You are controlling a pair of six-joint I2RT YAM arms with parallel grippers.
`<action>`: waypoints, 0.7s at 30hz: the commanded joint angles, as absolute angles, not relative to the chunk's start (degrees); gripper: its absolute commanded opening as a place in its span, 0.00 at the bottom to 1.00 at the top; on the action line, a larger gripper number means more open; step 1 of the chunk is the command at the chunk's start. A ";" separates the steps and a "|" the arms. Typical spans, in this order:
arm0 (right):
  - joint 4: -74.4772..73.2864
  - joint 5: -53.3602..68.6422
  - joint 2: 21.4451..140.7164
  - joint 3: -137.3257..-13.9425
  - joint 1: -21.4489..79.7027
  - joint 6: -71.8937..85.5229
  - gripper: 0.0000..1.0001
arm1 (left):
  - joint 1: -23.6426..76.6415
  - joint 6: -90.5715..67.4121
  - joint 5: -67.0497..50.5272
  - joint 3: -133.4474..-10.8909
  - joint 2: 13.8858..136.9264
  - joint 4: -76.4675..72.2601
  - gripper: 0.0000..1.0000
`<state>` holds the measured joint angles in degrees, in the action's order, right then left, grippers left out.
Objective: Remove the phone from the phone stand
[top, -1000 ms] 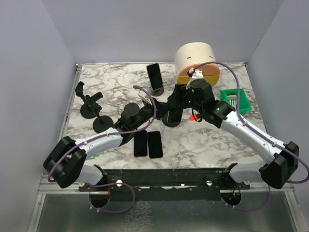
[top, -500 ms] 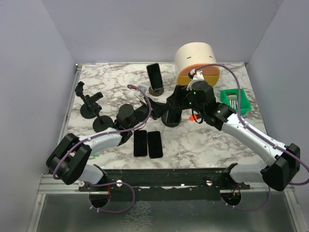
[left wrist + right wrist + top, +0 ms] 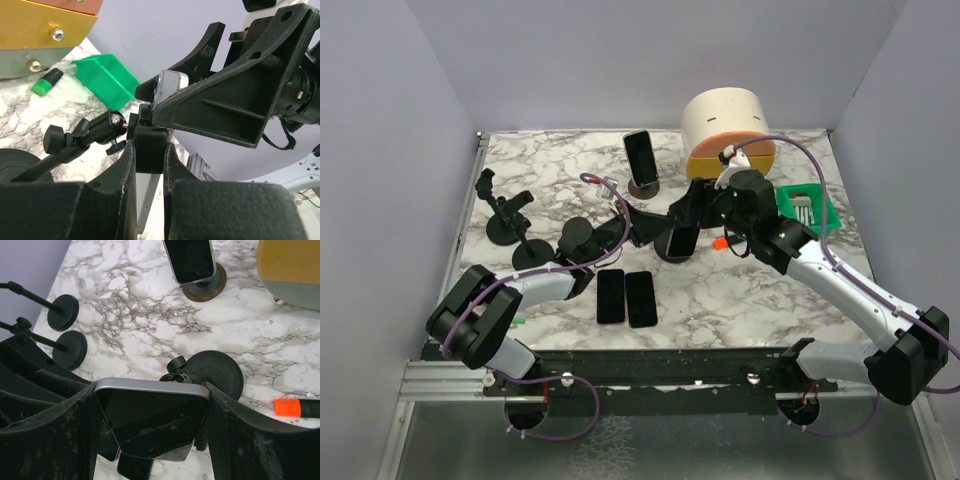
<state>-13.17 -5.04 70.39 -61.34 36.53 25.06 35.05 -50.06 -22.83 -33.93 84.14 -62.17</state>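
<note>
A dark phone [image 3: 150,427] with a silver rim sits in the clamp of a black phone stand [image 3: 216,371] with a round base. My right gripper [image 3: 151,396] is shut on the phone's two long edges from above; in the top view the gripper [image 3: 683,220] stands over the phone [image 3: 679,243]. My left gripper [image 3: 150,150] is shut on the stand's black clamp block, just below the ball joint [image 3: 116,120]. In the top view it [image 3: 648,226] reaches in from the left, touching the stand [image 3: 668,256].
A second phone [image 3: 640,155] stands on a brown-based stand at the back. Two phones [image 3: 611,296] [image 3: 640,298] lie flat at the front. Two empty stands [image 3: 505,222] [image 3: 530,252] are at the left. An orange marker [image 3: 720,243], green bin [image 3: 807,205] and beige cylinder [image 3: 723,118] are at the right.
My left gripper has barely moved and is still on the stand's clamp. My right arm has shifted slightly right, still on the phone.
</note>
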 commanded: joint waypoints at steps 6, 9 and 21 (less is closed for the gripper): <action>-16.38 -2.02 66.28 -58.63 33.66 25.37 0.00 | 30.93 -56.56 -19.49 -30.92 86.82 -63.95 0.00; -15.53 -0.41 66.11 -58.24 33.62 25.39 0.00 | 30.87 -56.63 -19.59 -31.24 87.30 -63.86 0.00; -13.39 6.57 66.68 -60.64 33.69 26.83 0.00 | 32.26 -52.53 -20.37 -33.59 87.90 -59.23 0.00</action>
<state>-11.16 4.03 67.99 -59.18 34.41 25.89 33.45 -55.27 -24.69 -33.21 86.48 -67.26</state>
